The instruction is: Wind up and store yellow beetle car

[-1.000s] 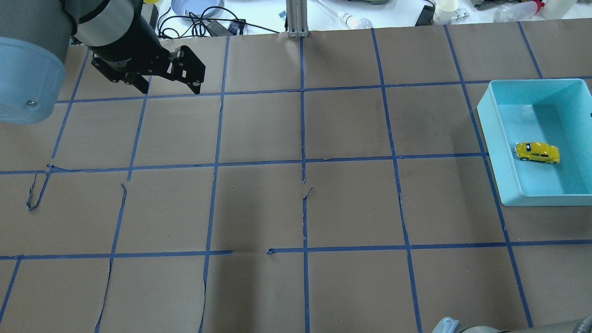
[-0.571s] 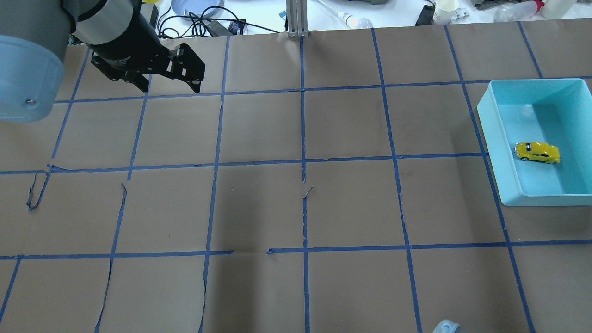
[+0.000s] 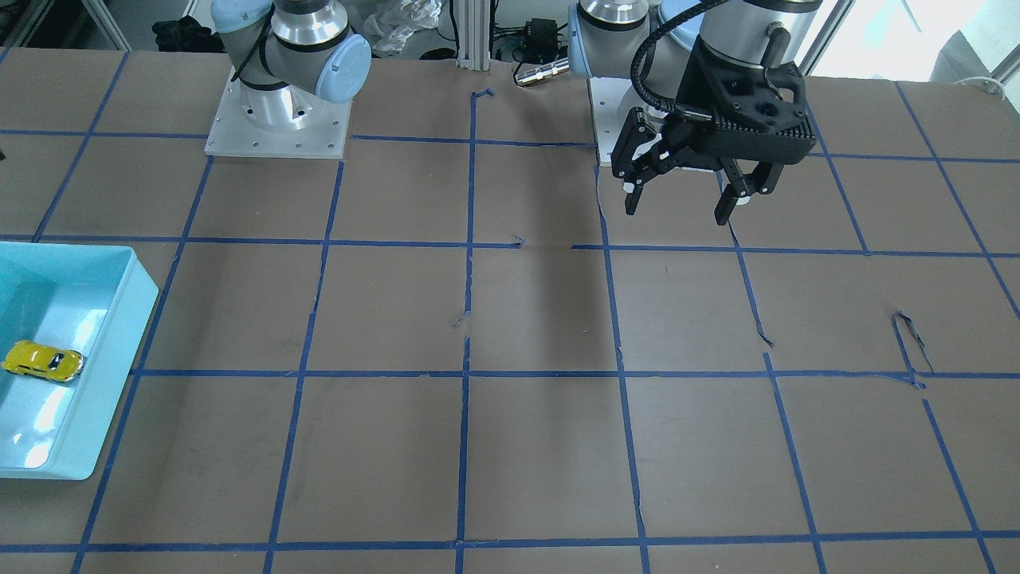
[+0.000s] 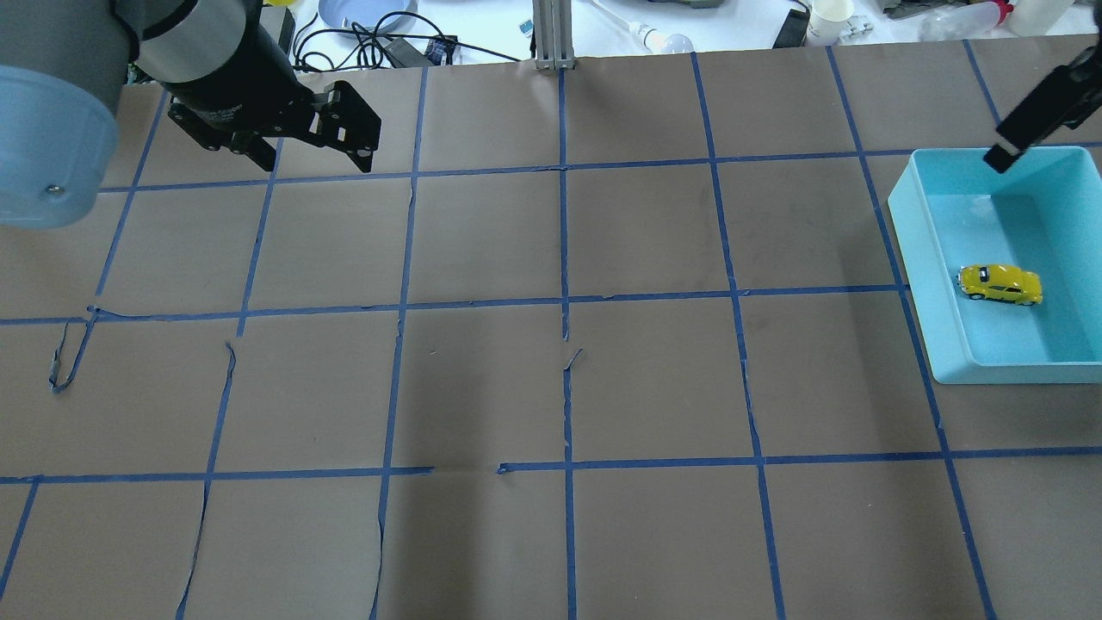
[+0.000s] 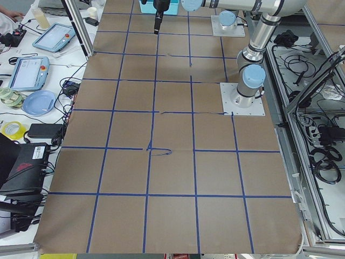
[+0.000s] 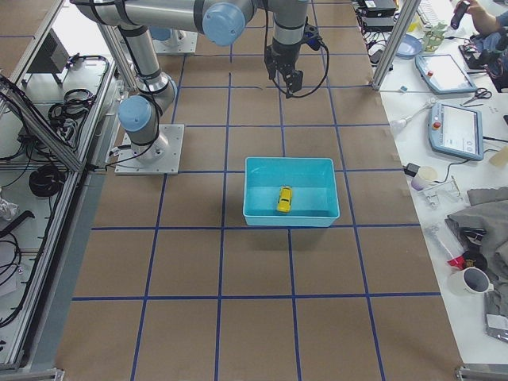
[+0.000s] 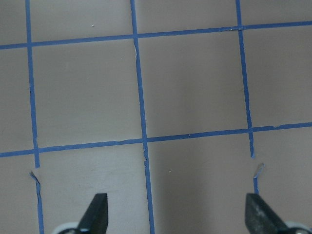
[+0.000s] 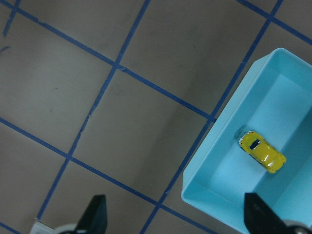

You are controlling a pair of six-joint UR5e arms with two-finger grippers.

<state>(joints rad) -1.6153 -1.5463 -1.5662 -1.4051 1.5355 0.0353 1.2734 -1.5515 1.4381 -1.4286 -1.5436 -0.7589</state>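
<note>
The yellow beetle car stands on its wheels inside the light-blue bin at the table's right. It also shows in the front view, the right side view and the right wrist view. My left gripper hangs open and empty over the far left of the table; it also shows in the front view. My right gripper is open and empty, high up and beside the bin. One of its fingers shows over the bin's far edge.
A metal post stands at the table's far edge. Cables, a blue plate, a cup and a bulb lie beyond it. Blue tape lines cross the brown tabletop; some strips are torn and curl up.
A part of the right arm left the bottom edge of the overhead view, and a right gripper finger now shows at the upper right over the bin. The left gripper barely moved. The car has not moved.
</note>
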